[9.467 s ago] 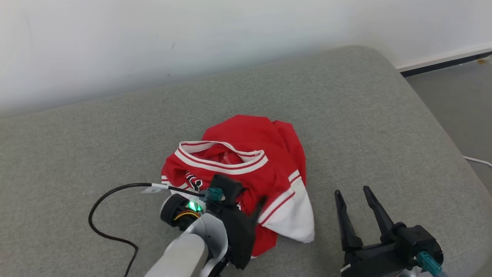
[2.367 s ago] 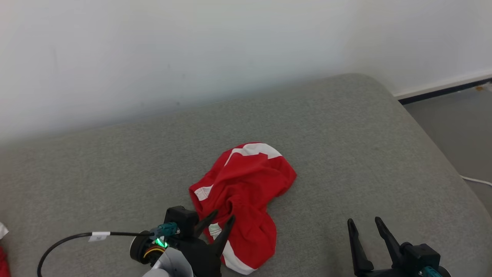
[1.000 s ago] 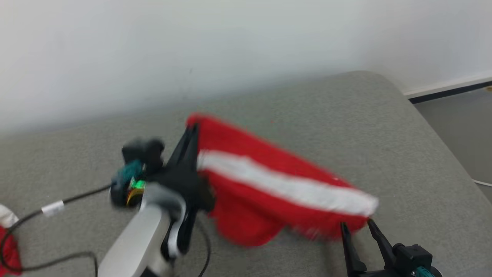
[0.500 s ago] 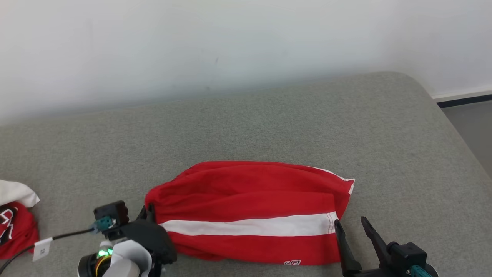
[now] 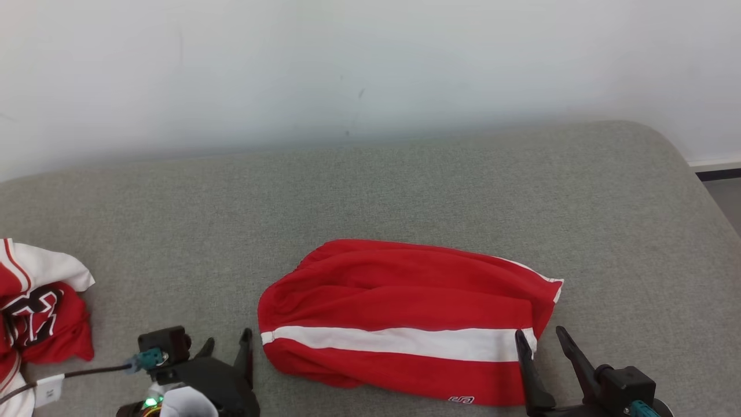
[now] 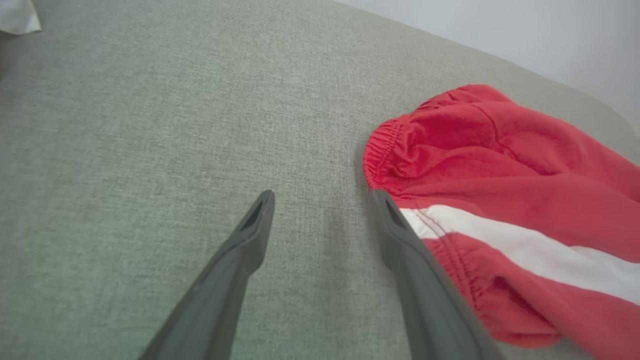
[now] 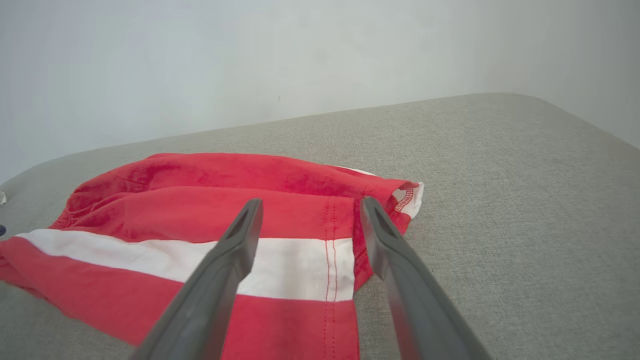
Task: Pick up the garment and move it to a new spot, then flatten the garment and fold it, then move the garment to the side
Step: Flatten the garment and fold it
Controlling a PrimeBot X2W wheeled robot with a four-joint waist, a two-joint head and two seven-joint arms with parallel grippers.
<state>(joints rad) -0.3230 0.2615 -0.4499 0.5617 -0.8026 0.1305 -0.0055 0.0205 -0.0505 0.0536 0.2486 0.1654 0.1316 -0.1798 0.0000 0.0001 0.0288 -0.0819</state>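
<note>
Garment: red shorts (image 5: pixel 405 313) with 1 white side stripe are laid out lengthwise on the grey cushioned surface (image 5: pixel 405 185), a little right of the middle in the head view. The fabric is spread but rumpled, with soft ridges along the far half.
Ends: the gathered elastic waistband (image 6: pixel 382 155) is turned toward the robot's left and the stitched leg hem (image 7: pixel 350 235) toward its right.
Left pincer (image 6: pixel 322 195): held wide apart and empty, low over bare cushion just beside the waistband. 1 finger is seen along the waistband's edge, and whether it touches cannot be told.
Right pincer (image 7: pixel 311 202): spread wide, with nothing gripped. Its 2 fingers are seen at the hemmed leg end, 1 of them across the white stripe.
Second garment: a red and white jersey (image 5: pixel 35 307) is bunched at the left edge of the head view, well apart from the shorts.
Cable: a dark cable (image 5: pixel 87 370) with a white tag is seen at the left wrist.
Background: a pale wall (image 5: pixel 347 69) is seen behind the cushion.
</note>
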